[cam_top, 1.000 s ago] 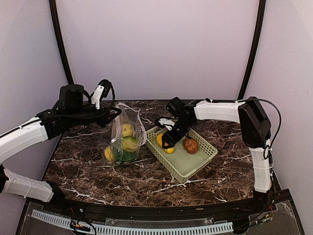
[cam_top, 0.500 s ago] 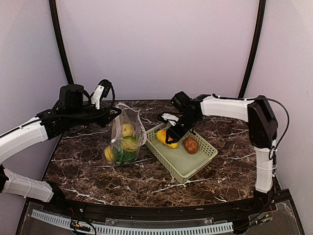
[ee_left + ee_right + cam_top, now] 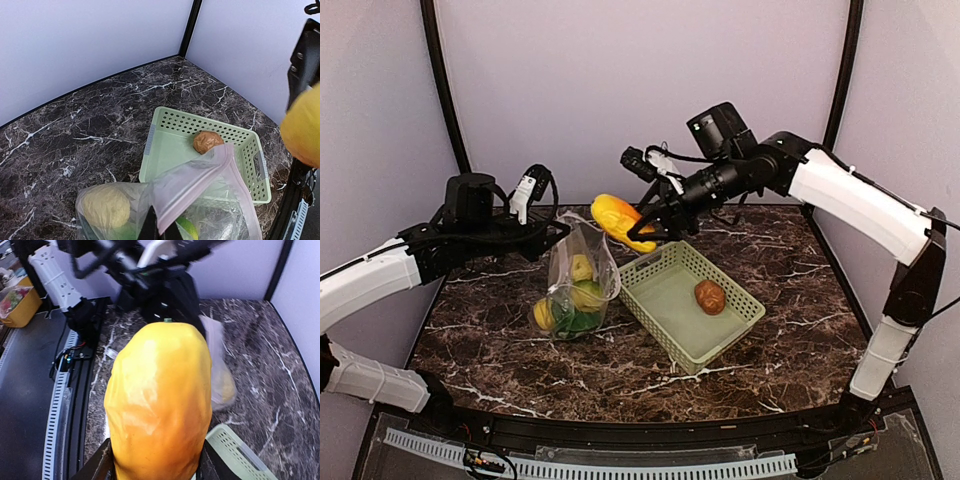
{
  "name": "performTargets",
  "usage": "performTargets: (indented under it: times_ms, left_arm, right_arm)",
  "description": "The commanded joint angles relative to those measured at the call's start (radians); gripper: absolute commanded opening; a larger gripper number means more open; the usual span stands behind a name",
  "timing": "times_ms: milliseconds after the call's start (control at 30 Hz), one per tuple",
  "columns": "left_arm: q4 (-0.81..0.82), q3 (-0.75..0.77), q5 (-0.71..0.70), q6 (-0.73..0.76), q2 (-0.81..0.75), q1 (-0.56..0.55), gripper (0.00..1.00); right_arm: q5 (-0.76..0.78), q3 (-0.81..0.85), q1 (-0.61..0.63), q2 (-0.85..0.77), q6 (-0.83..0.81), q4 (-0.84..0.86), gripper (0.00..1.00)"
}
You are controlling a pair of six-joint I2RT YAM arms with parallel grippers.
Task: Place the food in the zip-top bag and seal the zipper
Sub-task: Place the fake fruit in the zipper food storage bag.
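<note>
The clear zip-top bag stands on the table with yellow, beige and green food inside. My left gripper is shut on the bag's pinkish zipper edge and holds its mouth up. My right gripper is shut on a large orange-yellow piece and holds it in the air just right of and above the bag's mouth. That piece fills the right wrist view. A brown potato lies in the basket and shows in the left wrist view.
A pale green basket sits right of the bag, holding only the potato. Dark marble table with a black front edge. Purple walls and black corner posts close in the back and sides.
My right gripper lifted the orange-yellow piece out of the basket and carried it up and left toward the bag's mouth. The left gripper and bag stayed put.
</note>
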Motion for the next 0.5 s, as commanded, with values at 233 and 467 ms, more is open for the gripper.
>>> performTargets:
  times_ms: [233, 467]
  left_arm:
    - [0.009, 0.009, 0.01, 0.01, -0.031, 0.009, 0.01]
    - [0.056, -0.017, 0.031, 0.003, -0.077, 0.009, 0.01]
  right_arm:
    - [0.223, 0.214, 0.136, 0.227, 0.041, -0.064, 0.39]
    - [0.455, 0.127, 0.146, 0.208, 0.064, -0.025, 0.41]
